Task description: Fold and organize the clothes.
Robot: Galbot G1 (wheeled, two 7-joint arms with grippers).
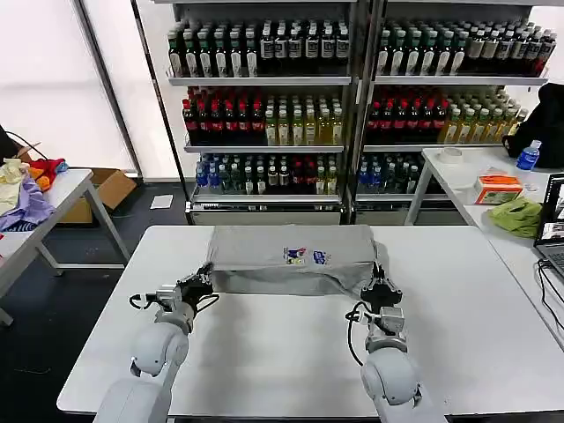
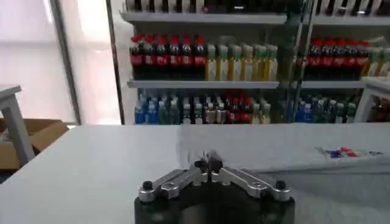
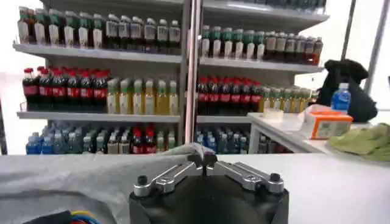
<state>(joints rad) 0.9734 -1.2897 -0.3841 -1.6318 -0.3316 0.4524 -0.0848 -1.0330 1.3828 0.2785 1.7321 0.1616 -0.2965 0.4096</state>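
Note:
The clothes are one light grey T-shirt (image 1: 291, 256) lying folded across the far middle of the white table (image 1: 264, 352), its small red and blue graphic (image 1: 305, 256) facing up. My left gripper (image 1: 204, 280) is shut on the shirt's near left corner. In the left wrist view the left gripper (image 2: 208, 163) pinches the grey fabric (image 2: 268, 149). My right gripper (image 1: 380, 284) is shut on the near right corner, which is lifted a little. The right wrist view shows that right gripper (image 3: 202, 159) with cloth (image 3: 91, 173) bunched between its fingertips.
Shelves of bottles (image 1: 300, 106) stand behind the table. A side table on the left carries a heap of garments (image 1: 26, 189). On the right table lie a lime-green cloth (image 1: 517, 215), an orange box (image 1: 498, 188) and a laptop (image 1: 553, 233). A cardboard box (image 1: 104, 189) sits on the floor.

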